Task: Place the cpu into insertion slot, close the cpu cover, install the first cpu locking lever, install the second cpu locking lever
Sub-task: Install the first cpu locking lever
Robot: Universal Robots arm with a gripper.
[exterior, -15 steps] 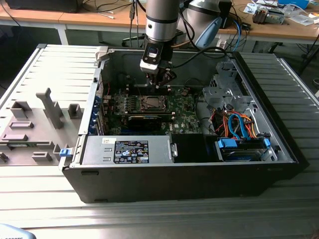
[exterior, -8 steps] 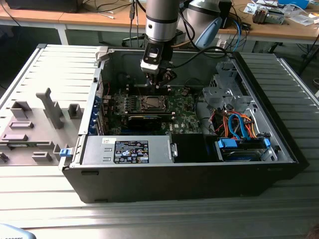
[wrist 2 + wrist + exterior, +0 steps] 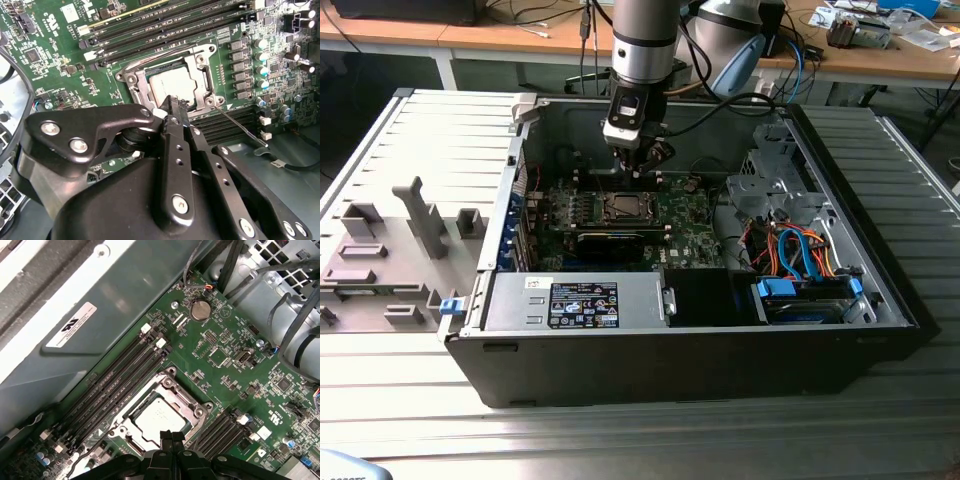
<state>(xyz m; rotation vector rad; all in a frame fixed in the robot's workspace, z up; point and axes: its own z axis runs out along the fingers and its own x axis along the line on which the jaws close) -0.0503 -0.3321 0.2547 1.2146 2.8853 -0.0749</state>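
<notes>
The cpu (image 3: 170, 84) (image 3: 159, 421), a grey-beige square, lies in the insertion slot (image 3: 620, 207) on the green board inside the open case. The silvery cpu cover (image 3: 204, 82) (image 3: 186, 401) lies flat around it, and the chip shows through its window. One thin wire lever (image 3: 242, 127) sticks out sideways, away from the socket. Another lever (image 3: 165, 54) runs along the socket's far edge. My gripper (image 3: 172, 104) (image 3: 172, 436) (image 3: 638, 172) hangs just above the socket's edge. It is shut, with nothing between its fingertips.
Long black memory slots (image 3: 165, 25) (image 3: 115, 380) run beside the socket. The grey case wall (image 3: 100, 315) rises close behind them. A power supply box (image 3: 580, 300) and a drive bay with coloured cables (image 3: 800, 260) fill the case's front. A grey fixture plate (image 3: 390, 260) lies at the exterior view's left.
</notes>
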